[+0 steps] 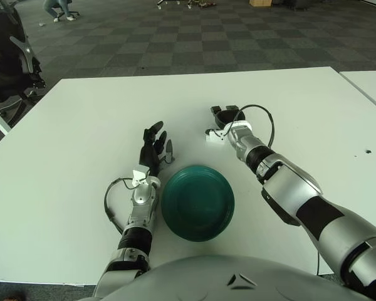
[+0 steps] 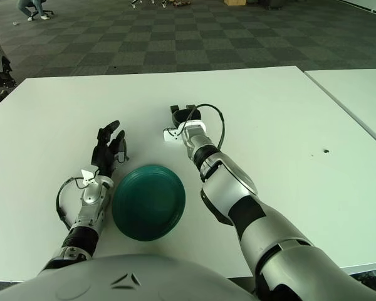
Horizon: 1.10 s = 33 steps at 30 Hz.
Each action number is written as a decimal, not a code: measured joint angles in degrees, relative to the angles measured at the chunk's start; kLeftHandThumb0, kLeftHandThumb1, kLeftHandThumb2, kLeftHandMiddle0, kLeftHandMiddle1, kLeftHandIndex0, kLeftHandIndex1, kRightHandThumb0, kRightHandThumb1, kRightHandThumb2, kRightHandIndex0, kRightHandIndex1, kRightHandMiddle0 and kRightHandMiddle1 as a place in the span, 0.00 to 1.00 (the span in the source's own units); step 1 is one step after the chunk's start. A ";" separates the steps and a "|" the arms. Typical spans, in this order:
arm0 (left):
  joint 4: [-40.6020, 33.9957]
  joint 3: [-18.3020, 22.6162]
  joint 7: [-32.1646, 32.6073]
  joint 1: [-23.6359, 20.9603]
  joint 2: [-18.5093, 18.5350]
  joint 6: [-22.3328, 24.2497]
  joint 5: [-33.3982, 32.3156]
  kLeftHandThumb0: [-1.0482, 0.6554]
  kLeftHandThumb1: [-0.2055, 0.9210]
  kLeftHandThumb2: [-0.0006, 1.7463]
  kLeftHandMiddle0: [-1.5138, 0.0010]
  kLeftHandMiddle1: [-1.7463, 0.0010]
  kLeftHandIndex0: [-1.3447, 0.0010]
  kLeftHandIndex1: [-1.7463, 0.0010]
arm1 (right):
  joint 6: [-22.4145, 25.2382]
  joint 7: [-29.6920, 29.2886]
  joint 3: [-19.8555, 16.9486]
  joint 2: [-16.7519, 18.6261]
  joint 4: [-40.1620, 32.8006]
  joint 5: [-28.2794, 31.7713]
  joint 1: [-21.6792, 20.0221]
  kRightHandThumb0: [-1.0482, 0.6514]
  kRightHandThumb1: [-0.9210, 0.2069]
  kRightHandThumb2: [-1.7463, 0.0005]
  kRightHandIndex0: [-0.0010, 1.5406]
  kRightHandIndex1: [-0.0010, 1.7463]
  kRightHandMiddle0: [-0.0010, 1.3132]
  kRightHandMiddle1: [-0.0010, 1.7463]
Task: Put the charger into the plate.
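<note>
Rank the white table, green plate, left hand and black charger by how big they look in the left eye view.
1. White table, by far the largest.
2. Green plate.
3. Left hand, fingers spread, left of the plate.
4. Black charger, smallest, partly hidden by the right hand over it.

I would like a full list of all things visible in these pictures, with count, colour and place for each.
round green plate: one, dark green, on the near middle of the table.
small black charger: one, black, beyond the plate, at the right hand.
white table: one, white, filling the view.
second table: one, white, far right.
checkered floor: grey, behind the table.
left hand: one, black, fingers spread, left of the plate.
right hand: one, black, open, at the charger.
</note>
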 measured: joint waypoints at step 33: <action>-0.58 0.17 -0.03 0.29 -0.01 -0.01 -0.10 0.23 1.00 0.48 0.74 1.00 1.00 0.53 | 4.53 -4.29 2.22 1.59 -2.68 -2.35 2.09 0.09 0.00 0.57 0.09 0.00 0.00 0.07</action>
